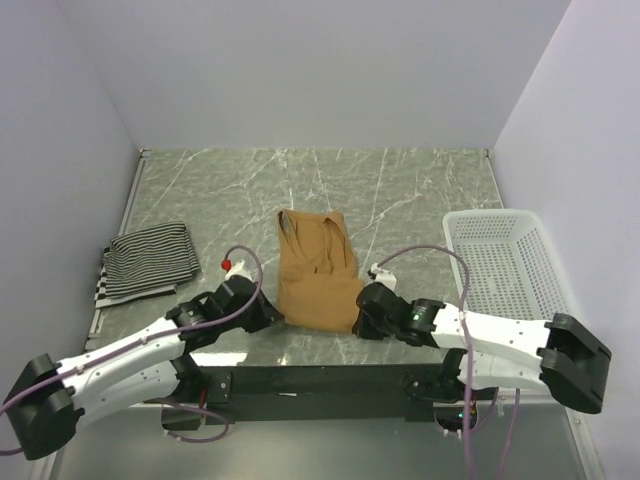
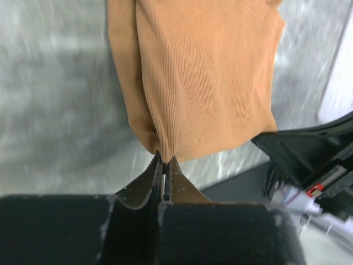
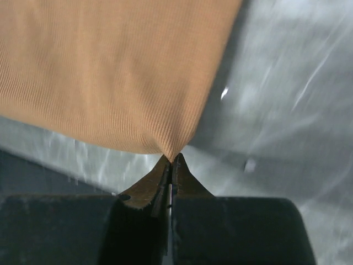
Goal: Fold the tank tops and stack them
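- Plain pale walls [image 1: 300,70] close in the back and both sides.
- A grey-green marbled table [image 1: 420,190] has white veins.
- The light is soft and even.

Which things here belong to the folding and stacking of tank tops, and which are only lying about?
Belonging to the job:
- plain tan-brown ribbed tank top, near corners pinched by left fingers and right fingers
- folded black-and-white striped fabric pile

Only lying about:
- white plastic mesh basket
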Controlling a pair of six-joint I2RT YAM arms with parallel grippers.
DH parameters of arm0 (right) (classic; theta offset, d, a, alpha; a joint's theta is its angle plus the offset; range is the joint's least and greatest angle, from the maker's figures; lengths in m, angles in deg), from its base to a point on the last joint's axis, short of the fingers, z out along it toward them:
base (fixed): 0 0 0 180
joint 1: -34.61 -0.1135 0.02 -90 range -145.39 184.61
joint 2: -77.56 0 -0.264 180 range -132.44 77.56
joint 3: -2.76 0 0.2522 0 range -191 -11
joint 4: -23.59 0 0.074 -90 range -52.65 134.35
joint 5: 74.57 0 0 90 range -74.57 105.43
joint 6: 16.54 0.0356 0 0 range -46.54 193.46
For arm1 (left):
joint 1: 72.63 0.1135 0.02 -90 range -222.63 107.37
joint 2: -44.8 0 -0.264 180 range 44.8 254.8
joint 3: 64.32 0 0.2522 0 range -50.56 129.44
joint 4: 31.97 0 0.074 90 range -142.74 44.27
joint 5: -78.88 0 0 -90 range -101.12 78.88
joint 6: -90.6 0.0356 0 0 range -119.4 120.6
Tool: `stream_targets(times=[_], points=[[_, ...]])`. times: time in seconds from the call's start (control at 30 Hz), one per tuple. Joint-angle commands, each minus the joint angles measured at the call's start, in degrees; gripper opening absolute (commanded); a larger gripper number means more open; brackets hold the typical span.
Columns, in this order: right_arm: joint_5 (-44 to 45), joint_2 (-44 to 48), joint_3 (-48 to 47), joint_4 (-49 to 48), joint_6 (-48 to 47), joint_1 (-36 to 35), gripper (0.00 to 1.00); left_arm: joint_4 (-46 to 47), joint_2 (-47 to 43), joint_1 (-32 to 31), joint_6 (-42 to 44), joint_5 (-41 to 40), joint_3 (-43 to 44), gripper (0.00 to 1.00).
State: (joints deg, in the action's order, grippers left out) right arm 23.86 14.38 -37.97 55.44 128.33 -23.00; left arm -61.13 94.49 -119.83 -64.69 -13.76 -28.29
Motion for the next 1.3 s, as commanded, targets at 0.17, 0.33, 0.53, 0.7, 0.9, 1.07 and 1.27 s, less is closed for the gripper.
stream_targets(times=[0.17, 0.33, 0.53, 0.7, 0.9, 1.07, 1.27], points=[[7.39, 6.05, -10.63, 14.07, 0.43, -3.05, 0.00, -15.09, -6.36, -4.83, -3.44, -7.46, 7.17, 0.01], [5.56, 1.92, -18.47, 13.65, -6.08, 3.19, 0.00, -14.06, 0.20, -2.73, 0.95, -9.41, 15.95, 0.01], [-0.68, -7.21, -25.59, 8.20, -13.99, 14.88, 0.00, -6.51, 9.35, 6.92, 7.55, -4.05, 21.94, 0.01], [-6.31, -19.60, -34.02, 4.85, -18.74, 22.25, 0.00, -1.05, 17.35, 15.72, 12.29, 2.09, 26.51, 0.00], [-10.53, -35.50, -47.38, 4.32, -21.56, 27.71, 0.00, 6.42, 32.99, 25.03, 15.81, 7.20, 36.34, 0.01], [-14.30, -49.57, -59.86, 4.59, -22.26, 31.84, 0.00, 10.29, 47.67, 29.18, 16.60, 11.33, 44.08, 0.01], [-13.28, -57.06, -67.87, 6.26, -23.05, 33.96, 0.42, 13.19, 57.54, 31.82, 18.72, 14.15, 52.27, 0.53]])
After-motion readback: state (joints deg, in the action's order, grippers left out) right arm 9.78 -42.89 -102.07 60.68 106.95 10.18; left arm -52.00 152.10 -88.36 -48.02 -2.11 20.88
